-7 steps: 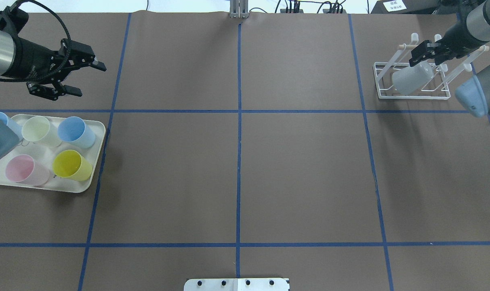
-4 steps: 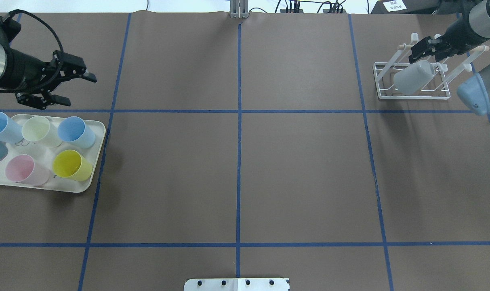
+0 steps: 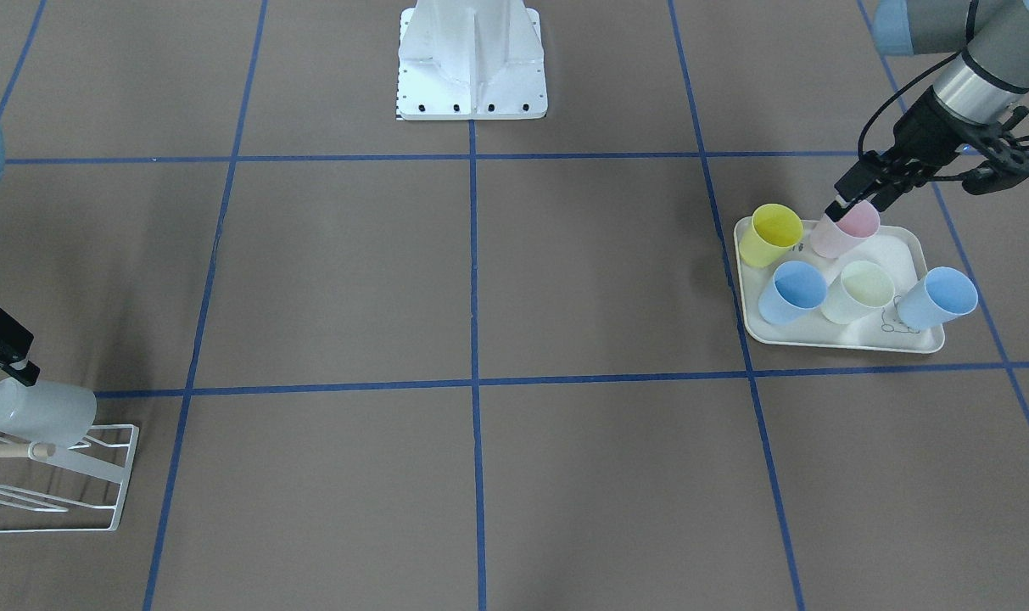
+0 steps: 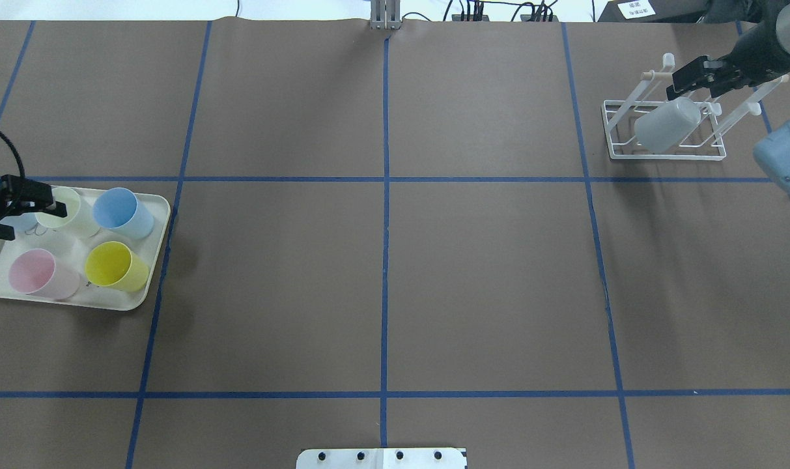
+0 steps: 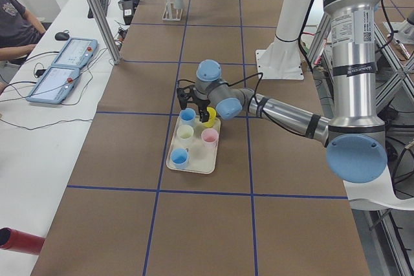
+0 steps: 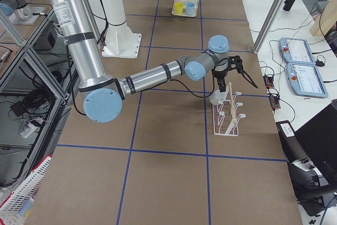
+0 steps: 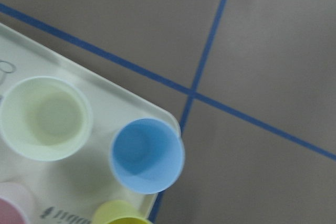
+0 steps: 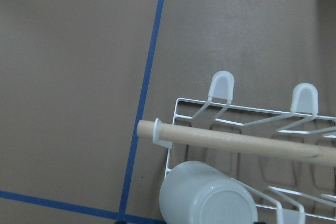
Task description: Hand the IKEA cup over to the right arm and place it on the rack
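Right gripper [image 4: 695,81], overhead view: jaws spread, holding nothing, just above the raised end of the white cup [image 4: 667,124]. Cup tilted on the rack [image 4: 681,156], at the far right of the tabletop [image 4: 486,273]. Left gripper [image 4: 23,216]: jaws wide apart, empty, over the far left part of the tray [image 4: 98,298]. Upright on the tray: pale green cup [image 4: 75,215], blue cup [image 4: 121,212], pink cup [image 4: 40,273], yellow cup [image 4: 114,266].

Front-facing view: only one jaw of the right gripper in frame, at the white cup's raised end; contact not determinable. Left gripper wide, one jaw tip in line with the pink cup's rim; height above the tray not determinable. Fifth cup, light blue cup [image 3: 938,297], at a tray corner.

Exterior left view: near arm stretched low over the tabletop, gripper above the tray.

Exterior right view: near arm reaching to the rack, jaws splayed above it.

Left wrist view: pale green and blue cups from above, mouths up, beside a tray corner; tape lines [image 7: 207,51] crossing on the tabletop.

Right wrist view: white cup base toward the camera, just below the wooden rod [image 8: 236,142], at the rack's end; two capped prongs [image 8: 221,85] beyond the rod.
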Controlling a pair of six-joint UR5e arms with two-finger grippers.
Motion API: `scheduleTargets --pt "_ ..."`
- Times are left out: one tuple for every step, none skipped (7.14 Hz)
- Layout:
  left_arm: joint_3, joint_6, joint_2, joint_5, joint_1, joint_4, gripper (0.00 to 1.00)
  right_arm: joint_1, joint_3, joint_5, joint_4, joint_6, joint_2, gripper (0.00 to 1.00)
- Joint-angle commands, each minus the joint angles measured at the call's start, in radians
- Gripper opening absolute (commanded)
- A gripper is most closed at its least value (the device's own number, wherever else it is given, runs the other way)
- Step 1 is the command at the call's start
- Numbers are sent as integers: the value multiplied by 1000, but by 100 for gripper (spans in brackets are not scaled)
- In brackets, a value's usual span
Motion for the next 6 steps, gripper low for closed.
scheduleTargets --pt "13 101 67 82 7 4 99 -2 15 0 3 2 -10 85" --pt "57 123 61 90 12 3 99 -2 15 2 3 2 -11 86" --pt "80 125 58 86 15 0 98 -3 15 2 4 2 -23 87" --pt "94 123 56 81 17 -2 97 -3 13 2 4 2 -25 87" --pt "96 122 52 78 17 -2 95 -3 15 2 4 2 -25 87" --pt "96 122 52 76 18 -4 94 -5 13 2 4 2 -25 87"
